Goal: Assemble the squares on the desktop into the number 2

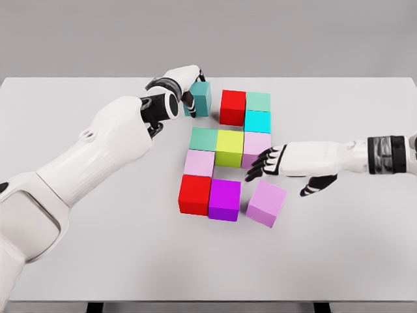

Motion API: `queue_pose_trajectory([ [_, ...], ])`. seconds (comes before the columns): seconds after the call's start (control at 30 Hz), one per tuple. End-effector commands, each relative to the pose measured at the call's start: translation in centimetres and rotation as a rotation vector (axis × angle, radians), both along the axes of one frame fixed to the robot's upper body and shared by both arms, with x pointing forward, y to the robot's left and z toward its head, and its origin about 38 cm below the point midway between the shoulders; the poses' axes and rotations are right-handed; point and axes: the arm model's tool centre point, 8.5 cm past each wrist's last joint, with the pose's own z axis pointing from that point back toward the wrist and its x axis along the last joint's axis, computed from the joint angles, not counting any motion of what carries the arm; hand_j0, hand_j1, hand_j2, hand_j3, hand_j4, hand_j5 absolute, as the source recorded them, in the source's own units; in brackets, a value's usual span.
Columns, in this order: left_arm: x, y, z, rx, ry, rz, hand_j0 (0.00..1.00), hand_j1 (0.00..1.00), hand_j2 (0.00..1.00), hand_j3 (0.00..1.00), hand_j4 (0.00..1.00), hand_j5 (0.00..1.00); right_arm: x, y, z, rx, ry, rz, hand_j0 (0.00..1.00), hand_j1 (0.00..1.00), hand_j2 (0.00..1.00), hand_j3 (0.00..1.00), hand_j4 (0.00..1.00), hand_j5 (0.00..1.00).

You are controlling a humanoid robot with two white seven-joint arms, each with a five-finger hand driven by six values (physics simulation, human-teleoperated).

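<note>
The 2 is mostly laid out on the tabletop (339, 248): red cube (232, 107), green cube (258, 101) and cyan cube (257, 121) up top, a middle row of three, a pink cube (199, 162) beneath, then a red and purple pair at the bottom. Two pieces look left, as I judge it: the teal cube (197, 98) pinched in the left hand (181, 83) fingers, just beside the top row, and the tilted lilac cube (266, 203) at the bottom right. The right hand (293, 162) lies with fingers spread, holding nothing, its fingertips at the middle row's right end, while the left fingers are partly hidden behind the teal cube.
</note>
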Motion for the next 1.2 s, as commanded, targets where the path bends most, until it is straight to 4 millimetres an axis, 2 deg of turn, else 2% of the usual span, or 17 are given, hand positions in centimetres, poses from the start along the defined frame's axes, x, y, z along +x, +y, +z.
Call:
queue_pose_trajectory([
  [0.0, 0.0, 0.0, 0.1, 0.003, -0.005, -0.002, 0.58, 0.58, 0.58, 0.58, 0.58, 0.58, 0.3, -1.9, 1.1, -0.014, -0.017, -0.046, 1.0, 1.0, 1.0, 1.0, 1.0, 1.0],
  [0.1, -0.1, -0.3, 0.1, -0.001, -0.003, -0.006, 0.58, 0.58, 0.58, 0.58, 0.58, 0.58, -0.1, -6.5, 2.5, -0.106, -0.035, -0.13, 1.0, 1.0, 1.0, 1.0, 1.0, 1.0],
  [0.23, -0.1, -0.4, 0.2, -0.004, -0.006, -0.01, 0.59, 0.59, 0.59, 0.59, 0.59, 0.59, -0.9, -10.0, 3.4, -0.199, -0.048, -0.191, 1.0, 1.0, 1.0, 1.0, 1.0, 1.0],
  [0.37, -0.1, -0.4, 0.1, -0.004, -0.002, -0.009, 0.66, 0.66, 0.66, 0.66, 0.66, 0.66, -1.4, -9.3, 1.9, -0.209, -0.021, -0.166, 1.0, 1.0, 1.0, 1.0, 1.0, 1.0],
  [0.47, -0.1, -0.4, 0.2, -0.004, -0.004, -0.009, 0.69, 0.69, 0.69, 0.69, 0.69, 0.69, -1.7, -6.7, -0.2, -0.173, 0.019, -0.105, 1.0, 1.0, 1.0, 1.0, 1.0, 1.0],
  [0.6, -0.1, -0.7, 0.3, -0.008, -0.004, -0.015, 0.69, 0.69, 0.69, 0.69, 0.69, 0.69, -1.5, -4.8, -1.0, -0.139, 0.027, -0.069, 1.0, 1.0, 1.0, 1.0, 1.0, 1.0],
  [0.67, -0.3, -1.1, 0.4, -0.013, -0.004, -0.022, 0.69, 0.69, 0.69, 0.69, 0.69, 0.69, -1.4, -5.0, -1.3, -0.165, 0.015, -0.071, 1.0, 1.0, 1.0, 1.0, 1.0, 1.0],
  [0.73, -0.4, -1.5, 0.4, -0.017, -0.004, -0.029, 0.7, 0.7, 0.7, 0.7, 0.7, 0.7, -0.5, -6.3, 0.3, -0.159, -0.022, -0.118, 1.0, 1.0, 1.0, 1.0, 1.0, 1.0],
  [0.77, -0.4, -1.5, 0.4, -0.017, -0.004, -0.029, 0.7, 0.7, 0.7, 0.7, 0.7, 0.7, -0.5, -6.5, 0.4, -0.162, -0.025, -0.123, 1.0, 1.0, 1.0, 1.0, 1.0, 1.0],
  [0.87, -0.4, -1.4, 0.3, -0.017, -0.002, -0.027, 0.7, 0.7, 0.7, 0.7, 0.7, 0.7, -0.6, -6.6, 0.0, -0.19, -0.03, -0.118, 1.0, 1.0, 1.0, 1.0, 1.0, 1.0],
  [0.93, -0.4, -1.6, 0.4, -0.018, -0.001, -0.03, 0.7, 0.7, 0.7, 0.7, 0.7, 0.7, -1.3, -6.5, -1.6, -0.237, -0.005, -0.094, 1.0, 1.0, 1.0, 1.0, 1.0, 1.0],
  [1.17, -0.4, -1.6, 0.4, -0.018, -0.001, -0.03, 0.77, 0.77, 0.77, 0.77, 0.77, 0.77, -1.9, -6.5, -3.1, -0.296, 0.004, -0.068, 1.0, 1.0, 1.0, 1.0, 1.0, 1.0],
])
